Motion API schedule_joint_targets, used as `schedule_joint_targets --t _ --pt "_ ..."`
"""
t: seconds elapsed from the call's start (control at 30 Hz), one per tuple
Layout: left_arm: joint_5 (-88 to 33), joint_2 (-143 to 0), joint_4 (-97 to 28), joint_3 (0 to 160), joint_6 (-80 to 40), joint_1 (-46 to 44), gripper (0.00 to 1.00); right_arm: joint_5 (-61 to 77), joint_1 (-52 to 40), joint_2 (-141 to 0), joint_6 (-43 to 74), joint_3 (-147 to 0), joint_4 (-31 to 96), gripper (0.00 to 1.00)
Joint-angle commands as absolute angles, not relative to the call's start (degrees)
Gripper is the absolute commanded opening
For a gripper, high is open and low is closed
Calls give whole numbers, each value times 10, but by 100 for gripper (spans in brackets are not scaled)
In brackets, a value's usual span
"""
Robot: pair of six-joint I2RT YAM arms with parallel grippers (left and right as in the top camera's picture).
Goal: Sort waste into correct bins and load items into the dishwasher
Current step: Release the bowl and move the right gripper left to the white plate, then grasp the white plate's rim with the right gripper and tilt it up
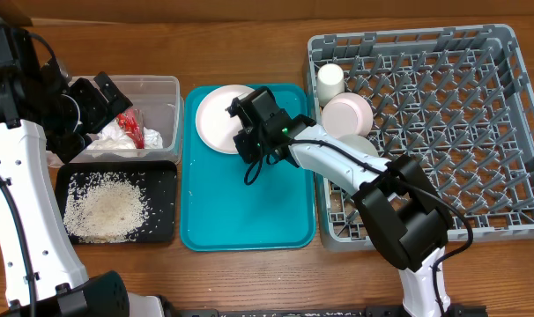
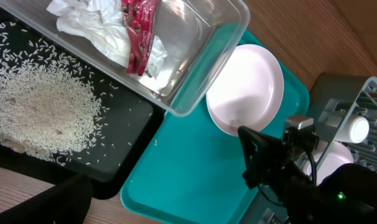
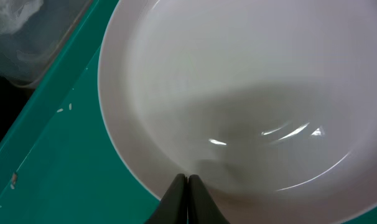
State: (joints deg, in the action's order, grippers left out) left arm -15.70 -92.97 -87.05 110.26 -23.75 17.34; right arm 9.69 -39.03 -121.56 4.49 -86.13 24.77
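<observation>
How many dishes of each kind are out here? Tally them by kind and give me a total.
Plate: 1
Cup: 1
Bowls: 2, the upper bowl and the lower bowl, which is partly under the right arm
Total: 4

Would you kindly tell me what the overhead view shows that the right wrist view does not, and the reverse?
Only overhead: the dish rack holding a cup and bowls, rice in the black tray, the open left gripper. Only right wrist: the right gripper's tips shut at the near rim of the pink plate, stray grains on the teal tray. Both: that plate on that tray, and the clear tub.
</observation>
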Motion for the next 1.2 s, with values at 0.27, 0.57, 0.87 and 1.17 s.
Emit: schedule_joint_targets --t 0.27,0.57,0.87,1.17 --pt "-161 -929 -870 1110 -227 173 100 99 -390 -1235 48 -854 197 4" --pt "-161 -929 -869 1110 -227 173 100 98 -390 -1268 63 -854 199 6" --pt "-161 -929 -870 1110 -227 173 100 185 -390 -1268 93 -861 276 5" --pt "-161 -929 -870 1110 -227 173 100 257 -401 -1247 92 -879 373 5"
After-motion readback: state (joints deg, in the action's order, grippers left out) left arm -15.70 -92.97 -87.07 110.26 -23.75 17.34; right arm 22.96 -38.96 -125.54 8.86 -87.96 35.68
